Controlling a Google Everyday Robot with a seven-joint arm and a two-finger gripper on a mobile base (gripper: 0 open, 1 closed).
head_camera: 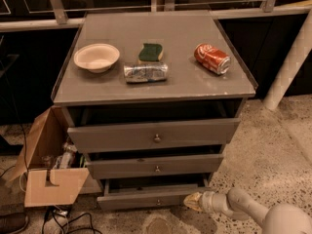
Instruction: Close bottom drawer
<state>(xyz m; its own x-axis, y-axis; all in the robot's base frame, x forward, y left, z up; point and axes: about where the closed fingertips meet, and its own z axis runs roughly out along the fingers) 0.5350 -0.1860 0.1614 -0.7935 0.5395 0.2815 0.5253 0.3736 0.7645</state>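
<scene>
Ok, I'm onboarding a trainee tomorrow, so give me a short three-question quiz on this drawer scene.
1. True or false: on the grey wooden cabinet, the shallow bottom drawer with its round brass knob is fully shut.
2. Where is the robot's two-finger gripper? A) raised above the cabinet B) low, at the bottom drawer's right front end C) clamped on the bottom drawer's knob
3. Fill in: the red cylindrical soda can lies on its ____.
Key: 1 false; 2 B; 3 side.
</scene>
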